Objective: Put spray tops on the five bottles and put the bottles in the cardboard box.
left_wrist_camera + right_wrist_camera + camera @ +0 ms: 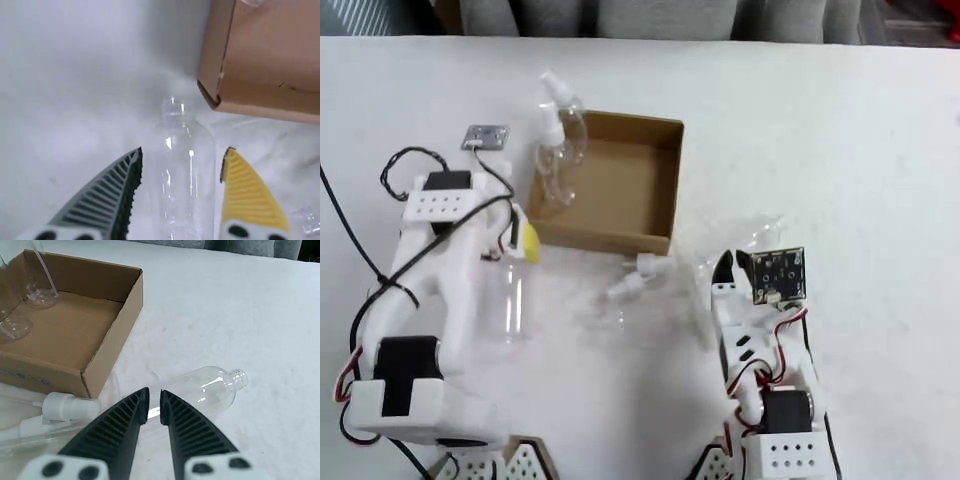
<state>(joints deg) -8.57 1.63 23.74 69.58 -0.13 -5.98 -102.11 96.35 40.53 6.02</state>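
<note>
The open left gripper [182,150] straddles a capless bottle [186,200] and should grasp it next; the right gripper [153,396] is nearly closed, empty.

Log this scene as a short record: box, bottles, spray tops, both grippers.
cardboard box: open, two topped bottles in it
left gripper: open, astride an uncapped bottle lying on the table
right gripper: fingers nearly together, by a second uncapped bottle
loose spray tops: on the table beside the box

A small grey camera board sits on the left wrist, above the white table [840,150].
</note>
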